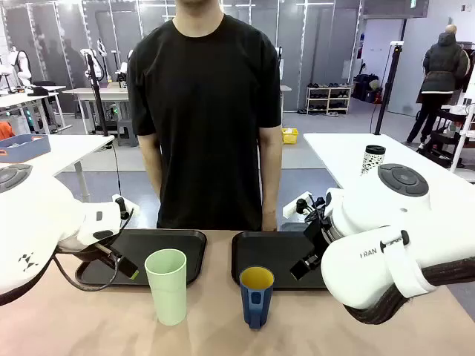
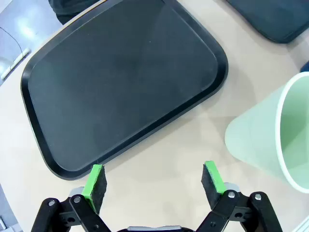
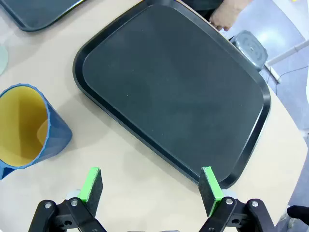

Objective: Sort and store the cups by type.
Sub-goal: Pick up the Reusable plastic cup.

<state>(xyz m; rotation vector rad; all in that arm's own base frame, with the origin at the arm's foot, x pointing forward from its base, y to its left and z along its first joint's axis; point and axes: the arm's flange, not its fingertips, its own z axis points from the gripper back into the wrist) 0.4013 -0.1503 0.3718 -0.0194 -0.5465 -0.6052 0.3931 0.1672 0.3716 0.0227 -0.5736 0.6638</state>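
Observation:
A tall pale green cup (image 1: pixel 168 285) stands upright on the table in front of the left black tray (image 1: pixel 185 239). A shorter dark blue cup (image 1: pixel 256 297) with a yellow inside stands beside it, in front of the right black tray (image 1: pixel 249 256). My left gripper (image 2: pixel 154 181) hovers open over the table at the left tray's (image 2: pixel 120 82) near edge, with the green cup (image 2: pixel 270 135) off to its right. Over the table by the right tray (image 3: pixel 174 92), my right gripper (image 3: pixel 150 186) is open, the blue cup (image 3: pixel 29 130) at its left. Both grippers hold nothing.
A person in a black shirt (image 1: pixel 204 111) stands at the far side of the table, a hand (image 3: pixel 227 14) near the right tray's far corner. A white speckled cylinder with a black lid (image 1: pixel 373 159) stands on another table behind.

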